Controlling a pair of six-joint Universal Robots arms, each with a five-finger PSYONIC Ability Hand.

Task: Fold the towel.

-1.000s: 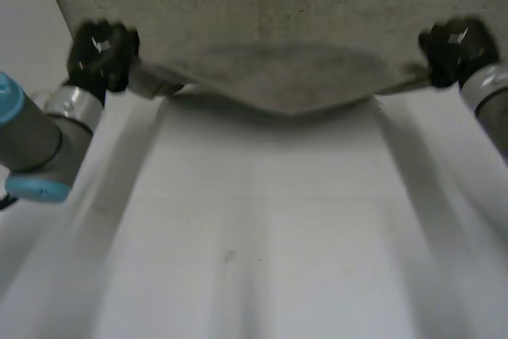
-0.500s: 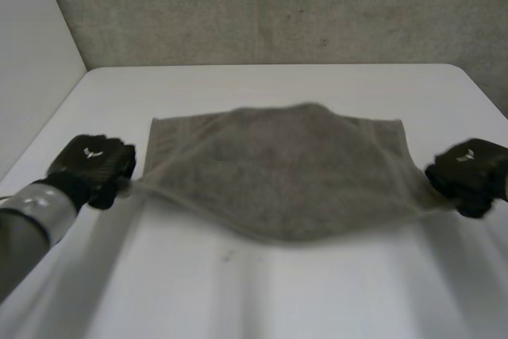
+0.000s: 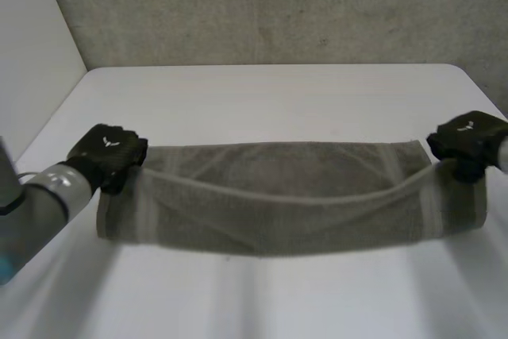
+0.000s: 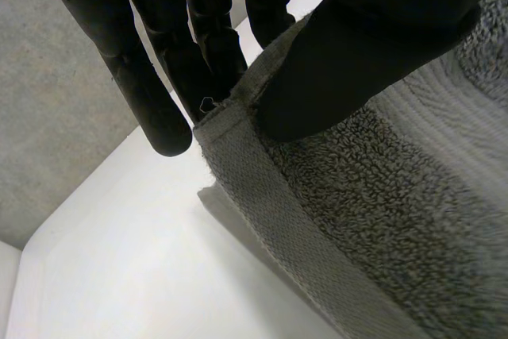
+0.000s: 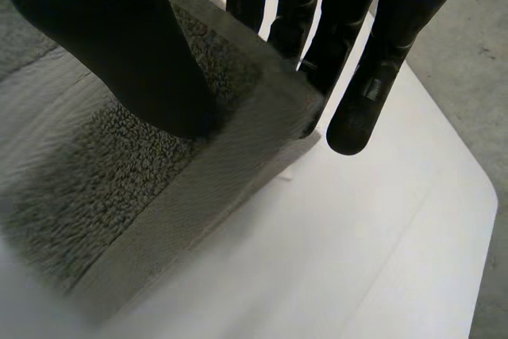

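- Grey terry towel [image 3: 286, 196], doubled into a long band across the middle of the frame, sagging between the hands.
- Probably light, soft and limp; likely to droop wherever unsupported, so best taken at the hemmed corners.
- Left hand [image 3: 107, 156], centre left: thumb and fingers [image 4: 155, 89] pinched on one corner.
- Right hand [image 3: 468, 142], centre right: clamped likewise on the opposite corner.
- Underneath, a smooth white table [image 3: 262, 93]; behind, across the top, a rough grey wall [image 3: 278, 5].

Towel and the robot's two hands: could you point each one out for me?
towel [image 3: 286, 216], head view, middle of its folded front layer.
left hand [image 3: 109, 156], head view, back of the hand, at a towel corner.
right hand [image 3: 468, 139], head view, back of the hand.
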